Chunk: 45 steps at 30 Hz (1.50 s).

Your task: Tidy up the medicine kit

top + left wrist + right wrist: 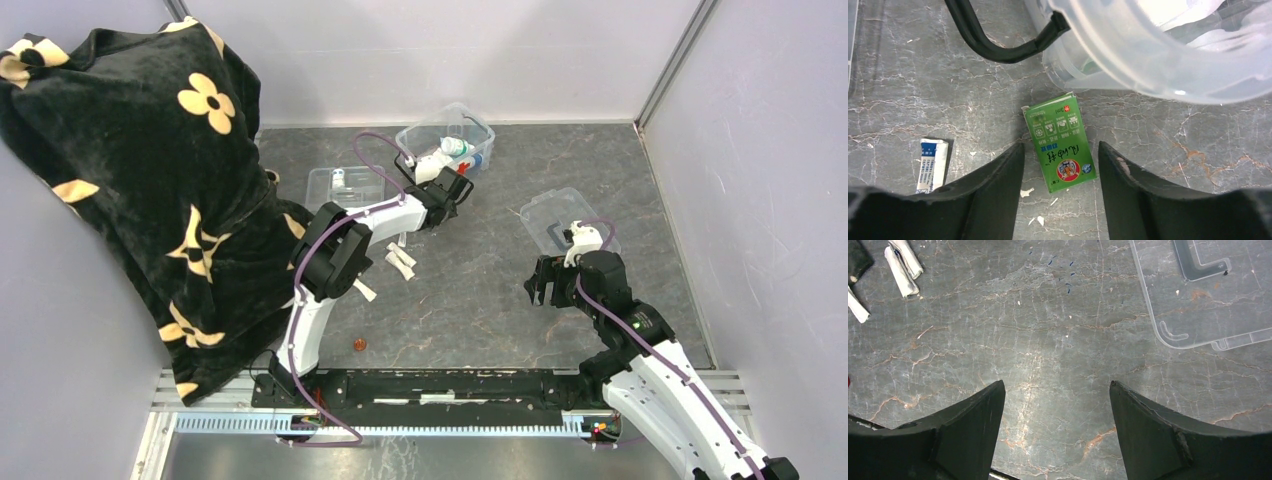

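At the near side of the table [1058,315], about 4 o'clock, the right gripper [1057,385] hangs over the stone-patterned surface, fingers spread, holding nothing. A flat clear lid [555,215] lies just beyond it at 2 o'clock. Towards 12 o'clock, the left gripper [460,188] straddles a green carton [1060,150] lying flat; its fingers are released, not pressing the carton's sides. Directly beyond, at far 12 o'clock, sits the medicine kit [480,128], uncovered, its black handle [993,45] facing the gripper.

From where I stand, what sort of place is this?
Probably a robotics lab test cell: plain grey walls box in a marble-patterned table, a left arm and a right arm are bolted to a rail, and a medicine kit lies out as a prop.
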### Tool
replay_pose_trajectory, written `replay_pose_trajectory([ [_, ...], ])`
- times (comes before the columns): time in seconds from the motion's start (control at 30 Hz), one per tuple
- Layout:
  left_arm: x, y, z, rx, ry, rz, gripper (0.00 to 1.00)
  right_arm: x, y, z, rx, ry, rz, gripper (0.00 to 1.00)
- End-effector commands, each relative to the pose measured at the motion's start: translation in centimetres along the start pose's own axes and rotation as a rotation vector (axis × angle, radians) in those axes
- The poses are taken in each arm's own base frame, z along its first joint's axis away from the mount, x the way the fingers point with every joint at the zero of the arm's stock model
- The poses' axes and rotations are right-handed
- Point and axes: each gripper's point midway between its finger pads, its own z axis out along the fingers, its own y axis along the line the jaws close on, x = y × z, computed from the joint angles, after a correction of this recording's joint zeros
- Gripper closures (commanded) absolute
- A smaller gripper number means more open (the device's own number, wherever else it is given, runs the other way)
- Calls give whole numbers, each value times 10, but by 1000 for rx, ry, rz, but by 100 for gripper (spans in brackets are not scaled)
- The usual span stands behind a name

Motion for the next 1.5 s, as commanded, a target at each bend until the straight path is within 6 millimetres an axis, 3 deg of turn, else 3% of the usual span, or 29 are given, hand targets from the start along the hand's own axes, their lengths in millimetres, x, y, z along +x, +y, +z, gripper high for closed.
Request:
replay_pose_trajectory([
  [0.0, -4, 4, 7, -38, -21, 3, 41, 2, -2, 0, 4, 3, -7, 17],
  [0.2, -1, 11, 3, -44, -10, 36, 48, 3, -4, -1, 14, 1, -11, 17],
  [0.5, -8, 21, -27, -20, -41, 87, 51, 6, -3, 2, 6, 5, 2, 17],
  [0.83, -16, 16, -62, 39, -65, 93, 54, 7, -1, 2, -5, 5, 13, 17],
  [1.03, -22, 4, -84, 95, -79, 95, 54, 7, 0, 2, -8, 4, 14, 17],
  [1.23, -40, -12, -113, 171, -99, 88, 54, 7, -1, 1, -5, 3, 14, 17],
  [1.47, -83, -39, -146, 269, -148, 78, 54, 8, -1, 1, -6, 4, 16, 17],
])
